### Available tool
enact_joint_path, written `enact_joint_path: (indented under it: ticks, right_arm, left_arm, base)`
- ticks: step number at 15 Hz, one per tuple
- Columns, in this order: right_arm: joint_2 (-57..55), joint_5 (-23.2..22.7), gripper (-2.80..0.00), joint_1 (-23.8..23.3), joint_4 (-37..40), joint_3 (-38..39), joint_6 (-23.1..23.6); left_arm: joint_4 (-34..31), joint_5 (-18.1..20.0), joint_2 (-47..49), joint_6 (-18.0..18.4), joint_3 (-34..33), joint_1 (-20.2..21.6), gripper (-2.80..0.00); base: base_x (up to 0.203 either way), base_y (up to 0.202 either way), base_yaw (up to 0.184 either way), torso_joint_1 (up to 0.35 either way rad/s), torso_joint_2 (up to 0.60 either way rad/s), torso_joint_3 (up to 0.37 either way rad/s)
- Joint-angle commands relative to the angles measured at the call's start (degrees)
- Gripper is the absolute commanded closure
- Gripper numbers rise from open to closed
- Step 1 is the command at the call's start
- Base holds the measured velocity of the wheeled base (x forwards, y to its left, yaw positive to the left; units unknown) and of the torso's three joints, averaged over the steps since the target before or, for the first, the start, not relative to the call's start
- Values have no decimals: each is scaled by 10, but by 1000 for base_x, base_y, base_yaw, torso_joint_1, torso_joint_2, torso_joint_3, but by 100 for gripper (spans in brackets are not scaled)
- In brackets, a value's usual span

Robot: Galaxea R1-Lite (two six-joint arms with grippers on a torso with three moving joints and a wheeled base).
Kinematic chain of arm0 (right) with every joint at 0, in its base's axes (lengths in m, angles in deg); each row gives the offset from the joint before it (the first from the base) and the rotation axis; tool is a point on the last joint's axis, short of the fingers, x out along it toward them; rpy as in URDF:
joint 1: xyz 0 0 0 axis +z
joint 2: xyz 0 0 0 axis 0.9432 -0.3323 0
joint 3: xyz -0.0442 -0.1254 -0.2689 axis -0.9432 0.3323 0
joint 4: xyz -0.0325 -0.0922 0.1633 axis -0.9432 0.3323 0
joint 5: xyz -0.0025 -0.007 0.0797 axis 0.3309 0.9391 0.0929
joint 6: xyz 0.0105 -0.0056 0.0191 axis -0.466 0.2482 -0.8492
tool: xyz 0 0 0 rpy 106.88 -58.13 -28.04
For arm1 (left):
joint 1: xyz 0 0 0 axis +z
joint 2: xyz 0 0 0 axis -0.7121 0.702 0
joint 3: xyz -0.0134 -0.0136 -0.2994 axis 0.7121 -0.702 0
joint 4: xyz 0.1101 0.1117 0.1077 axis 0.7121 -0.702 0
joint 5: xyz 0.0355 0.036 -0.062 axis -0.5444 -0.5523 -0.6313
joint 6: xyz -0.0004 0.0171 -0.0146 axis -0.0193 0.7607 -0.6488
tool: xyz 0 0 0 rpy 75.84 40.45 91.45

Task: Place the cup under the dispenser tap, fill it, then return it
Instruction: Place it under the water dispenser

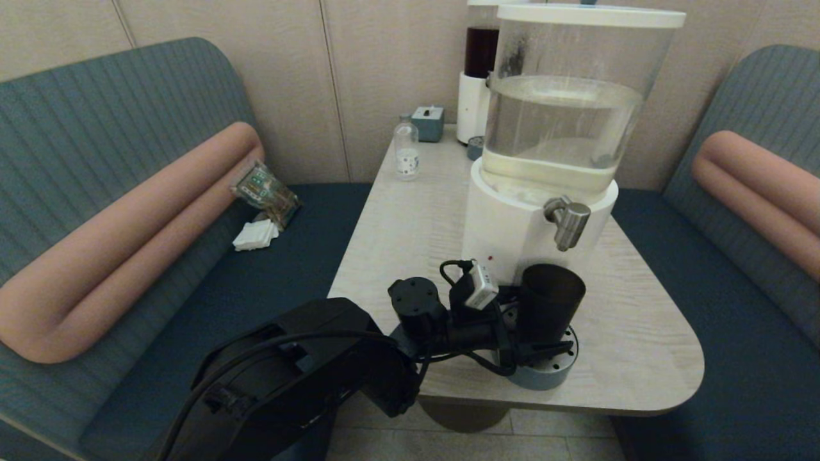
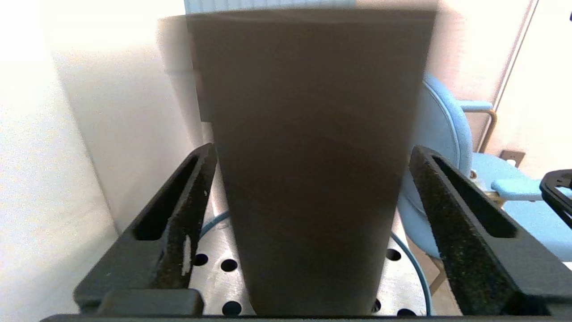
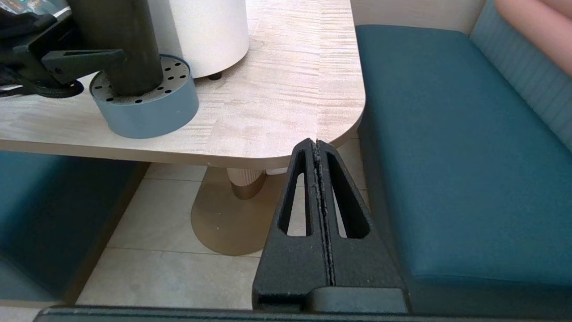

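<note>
The dark cup [image 1: 549,301] stands upright on a round perforated drip tray [image 1: 544,378], just below the steel dispenser tap [image 1: 569,221] on the white base of the big water tank [image 1: 564,109]. My left gripper [image 1: 541,328] straddles the cup low down. In the left wrist view the cup [image 2: 313,156] fills the space between the fingers [image 2: 196,201], and a thin gap shows on each side, so the left gripper [image 2: 310,150] is open. My right gripper [image 3: 316,143] hangs shut and empty below the table's front right corner, outside the head view.
A narrower dark-liquid dispenser [image 1: 480,57], a small clear bottle [image 1: 406,150] and a blue-grey box [image 1: 428,123] stand at the table's far end. Teal benches flank the table [image 1: 640,333]. A packet [image 1: 266,192] and white napkins lie on the left bench.
</note>
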Motion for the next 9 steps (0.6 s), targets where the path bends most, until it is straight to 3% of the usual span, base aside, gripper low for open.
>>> enact_joint_path:
  ticks: [1,9]
  right_arm:
    - [1,0,0,0,0,8,0]
    - [2,0,0,0,0,8,0]
  left_arm:
    - [6,3,-4,0,-4,0,-280]
    - [6,-4,-23,6,-43,1,-280]
  base:
    - [0,0,0,0,0,0]
    - [0,0,0,0,0,0]
